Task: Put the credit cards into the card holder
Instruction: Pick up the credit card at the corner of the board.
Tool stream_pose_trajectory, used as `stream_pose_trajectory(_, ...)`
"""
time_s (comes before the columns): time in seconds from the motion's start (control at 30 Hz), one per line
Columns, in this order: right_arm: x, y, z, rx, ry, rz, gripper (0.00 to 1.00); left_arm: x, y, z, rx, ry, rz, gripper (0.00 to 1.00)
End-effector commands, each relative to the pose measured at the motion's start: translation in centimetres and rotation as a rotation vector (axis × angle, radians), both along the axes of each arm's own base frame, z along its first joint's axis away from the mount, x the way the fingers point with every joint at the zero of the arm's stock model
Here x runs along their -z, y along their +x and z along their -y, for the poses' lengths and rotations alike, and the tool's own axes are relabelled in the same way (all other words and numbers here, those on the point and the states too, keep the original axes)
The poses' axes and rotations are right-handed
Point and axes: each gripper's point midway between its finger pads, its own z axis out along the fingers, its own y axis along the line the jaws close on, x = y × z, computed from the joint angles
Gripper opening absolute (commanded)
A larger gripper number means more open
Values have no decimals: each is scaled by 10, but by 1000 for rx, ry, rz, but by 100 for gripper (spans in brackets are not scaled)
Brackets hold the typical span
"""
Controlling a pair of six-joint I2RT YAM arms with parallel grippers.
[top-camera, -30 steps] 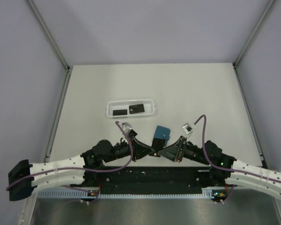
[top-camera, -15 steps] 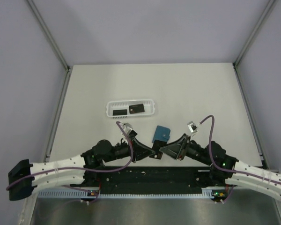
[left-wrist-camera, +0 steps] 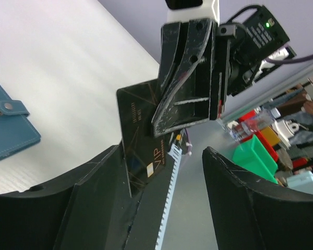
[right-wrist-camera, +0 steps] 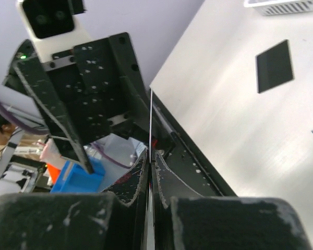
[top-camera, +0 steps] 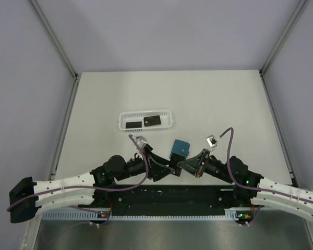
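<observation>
White perforated arm links (top-camera: 62,185), purple cables (top-camera: 227,143), scuffed black pincer fingers (left-wrist-camera: 250,208), green LED (left-wrist-camera: 266,23).

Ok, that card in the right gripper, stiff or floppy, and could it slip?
Probably stiff: clamped at one end by the right gripper, the credit card juts out flat, and edge-on it shows as a straight line. Likely light, being so thin. It could pivot: smooth face, small hold.

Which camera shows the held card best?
Left wrist: the card faces it, so its VIP print shows. The right wrist sees only its thin edge. In the top view it is just a small dark shape between the grippers.
</observation>
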Motion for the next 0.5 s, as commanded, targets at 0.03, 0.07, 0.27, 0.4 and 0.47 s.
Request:
stream_pose_trajectory(0.03,9,22,14,152,-109,-48,0,-1,23,-10,-145,22,15,75)
stream_pose_trajectory(0.07,15,26,18,183,-138,-64,0,3,28,-12,-172,44,6,77)
stream_pose_trajectory(0.27,39,54,49,413,-332,-164,0,21,55,-30,-354,152,-34,99)
stream_pose_trajectory(0.4,43,66,52,480,-484,-174,0,27,70,-40,-446,227,-34,99)
stream_pose_trajectory(0.47,46,71,50,503,-559,-192,0,31,73,-41,-462,256,-37,99)
